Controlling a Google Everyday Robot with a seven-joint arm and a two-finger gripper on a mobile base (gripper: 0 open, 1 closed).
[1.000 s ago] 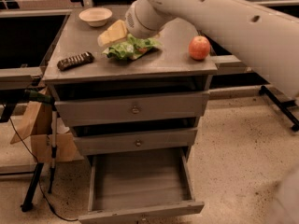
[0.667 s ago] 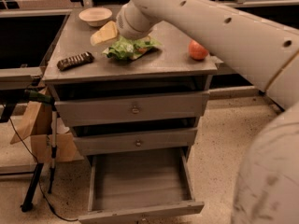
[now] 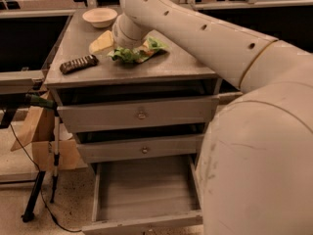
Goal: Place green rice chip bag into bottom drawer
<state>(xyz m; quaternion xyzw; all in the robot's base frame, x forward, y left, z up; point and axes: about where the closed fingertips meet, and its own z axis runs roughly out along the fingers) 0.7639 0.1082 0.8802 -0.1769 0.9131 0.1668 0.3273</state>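
Note:
The green rice chip bag lies crumpled on the cabinet top, near its middle. My gripper is at the end of the big white arm, open above the bag, with a yellow finger showing left of the wrist. The bottom drawer is pulled open at floor level and its grey tray holds nothing.
A dark wrapped bar and a white bowl sit left of the bag. The two upper drawers are shut. A cardboard box and a black stand are at the left. My arm fills the right side.
My arm has swung left and closer across the view and now hides the apple. The gripper has moved down and left over the bag, which still lies on the top.

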